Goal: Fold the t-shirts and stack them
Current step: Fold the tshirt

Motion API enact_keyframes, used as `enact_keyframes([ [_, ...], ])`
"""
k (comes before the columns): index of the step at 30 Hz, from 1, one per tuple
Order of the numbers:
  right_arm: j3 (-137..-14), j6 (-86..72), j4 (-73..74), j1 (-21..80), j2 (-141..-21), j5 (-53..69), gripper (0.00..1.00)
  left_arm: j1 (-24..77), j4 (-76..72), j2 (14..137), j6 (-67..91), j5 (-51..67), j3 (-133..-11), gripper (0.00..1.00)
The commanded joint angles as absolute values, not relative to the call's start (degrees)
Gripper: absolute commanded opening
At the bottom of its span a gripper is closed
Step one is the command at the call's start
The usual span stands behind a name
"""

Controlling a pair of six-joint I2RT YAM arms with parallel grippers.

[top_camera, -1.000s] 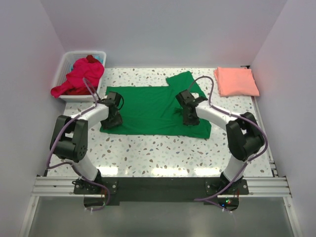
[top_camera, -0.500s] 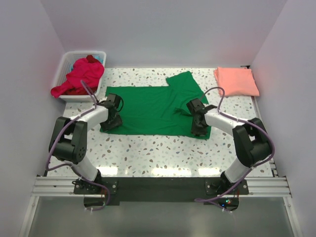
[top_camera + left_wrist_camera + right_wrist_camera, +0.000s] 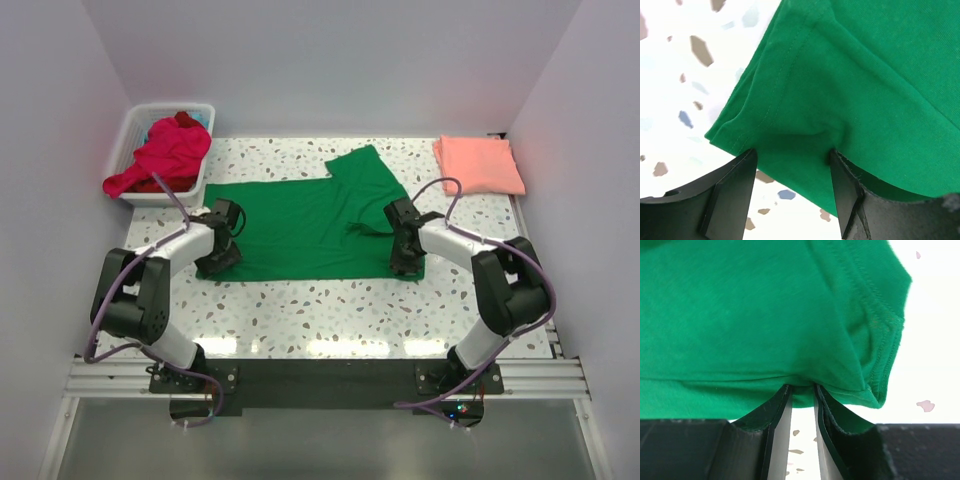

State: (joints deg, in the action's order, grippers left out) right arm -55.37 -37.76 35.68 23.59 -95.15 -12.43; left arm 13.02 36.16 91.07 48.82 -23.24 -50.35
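A bright green t-shirt (image 3: 300, 225) lies spread flat on the speckled table. My left gripper (image 3: 218, 262) stands at its near left corner. In the left wrist view that gripper (image 3: 792, 152) is open, its fingertips pressed down on the green cloth (image 3: 865, 75) astride the hem corner. My right gripper (image 3: 405, 262) is at the near right corner. Seen from the right wrist, the gripper (image 3: 801, 387) has its jaws drawn close, pinching a fold of the green hem (image 3: 765, 305). A salmon-pink t-shirt (image 3: 478, 165) lies folded at the far right. Red and magenta t-shirts (image 3: 165, 155) fill the basket.
The white plastic basket (image 3: 135, 125) stands at the far left corner, one red shirt spilling over its near rim. White walls close in the table on three sides. Bare speckled tabletop (image 3: 320, 310) runs between the shirt and the arm bases.
My right gripper has slid right and nearer, to the shirt's near right corner, and narrowed on the hem. The left gripper edged down to the near left corner. The shirt shifted slightly.
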Motion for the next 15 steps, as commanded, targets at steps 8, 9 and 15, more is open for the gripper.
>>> enact_keyframes([
  [8, -54.50, -37.53, 41.04, 20.74, -96.15, -18.90, 0.25, 11.07, 47.63, 88.60, 50.63, -27.86, -45.44, 0.65],
  [9, -54.32, -37.62, 41.31, 20.74, -95.46, -18.81, 0.25, 10.99, 47.90, 88.07, 50.71, -27.86, -45.44, 0.65],
  [15, -53.17, -37.44, 43.15, 20.66, -91.06, -20.74, 0.22, 10.99, 48.51, 84.47, 50.27, -27.25, -45.53, 0.64],
])
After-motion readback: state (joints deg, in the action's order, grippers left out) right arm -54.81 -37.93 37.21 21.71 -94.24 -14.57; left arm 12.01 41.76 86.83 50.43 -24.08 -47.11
